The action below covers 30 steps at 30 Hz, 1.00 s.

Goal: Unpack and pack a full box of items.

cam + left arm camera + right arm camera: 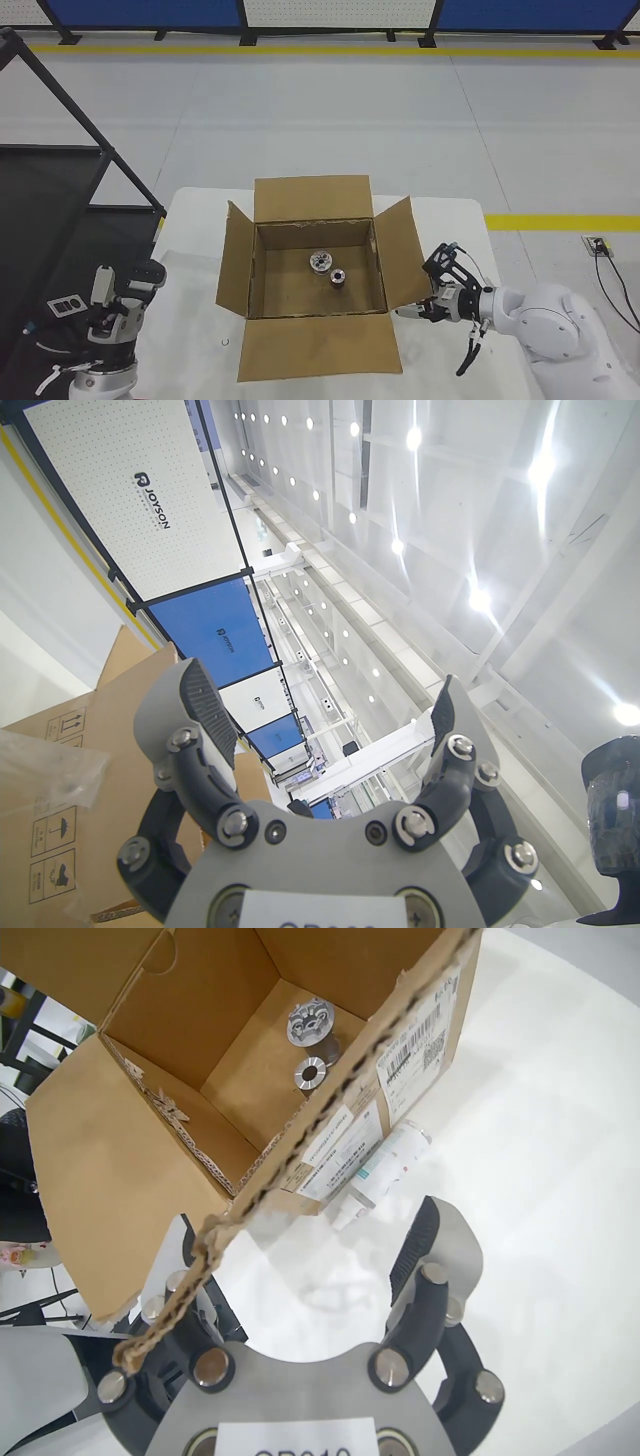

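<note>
An open cardboard box stands mid-table with all flaps spread. Two round metal parts rest on its floor: a toothed disc and a smaller ring-shaped piece. A white tube lies on the table beside the box wall, under the right flap. My right gripper is open just short of the tube's nozzle, holding nothing; the flap's edge crosses in front of one finger. My left gripper is open and empty, tilted up at the ceiling off the table's left side.
A clear plastic bag shows against the box's outer wall in the left wrist view. A black frame stands to the table's left. Bare white table lies to the right of the box.
</note>
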### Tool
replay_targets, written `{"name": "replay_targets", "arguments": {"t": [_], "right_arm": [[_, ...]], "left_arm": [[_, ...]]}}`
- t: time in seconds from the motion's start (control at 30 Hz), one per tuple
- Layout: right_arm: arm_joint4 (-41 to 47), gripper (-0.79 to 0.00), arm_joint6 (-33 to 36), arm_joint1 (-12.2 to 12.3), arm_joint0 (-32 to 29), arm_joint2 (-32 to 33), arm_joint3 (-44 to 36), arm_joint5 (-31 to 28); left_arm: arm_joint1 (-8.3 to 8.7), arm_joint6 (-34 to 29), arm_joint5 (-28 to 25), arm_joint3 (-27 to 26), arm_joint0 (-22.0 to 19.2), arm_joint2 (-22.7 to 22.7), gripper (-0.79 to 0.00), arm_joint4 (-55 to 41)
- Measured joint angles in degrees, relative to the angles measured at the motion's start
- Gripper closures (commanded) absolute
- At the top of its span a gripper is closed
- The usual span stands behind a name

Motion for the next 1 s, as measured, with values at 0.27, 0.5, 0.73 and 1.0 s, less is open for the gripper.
{"name": "replay_targets", "arguments": {"t": [0.27, 0.5, 0.73, 1.0], "right_arm": [[2.01, -0.662, -0.76, 0.03, 1.56, -2.45, 0.39, -1.30], [5.85, -0.668, -0.48, 0.15, 2.67, -4.31, -0.11, -4.31], [6.66, -0.739, -0.16, 0.31, 3.19, -6.10, -1.39, -4.04], [5.39, -0.785, 3.98, 0.40, 5.10, -8.45, -0.97, 2.10]], "left_arm": [[-0.02, 0.82, -0.29, 0.10, 0.50, -0.81, -0.785, -0.15], [-0.04, 1.03, -0.43, 0.13, 0.55, -0.84, -0.785, -0.21], [-0.05, 1.01, -0.31, 0.33, 0.30, -0.68, -0.785, -0.28], [-0.04, 1.15, -0.21, 0.68, -0.18, -0.87, -0.785, -0.79]]}}
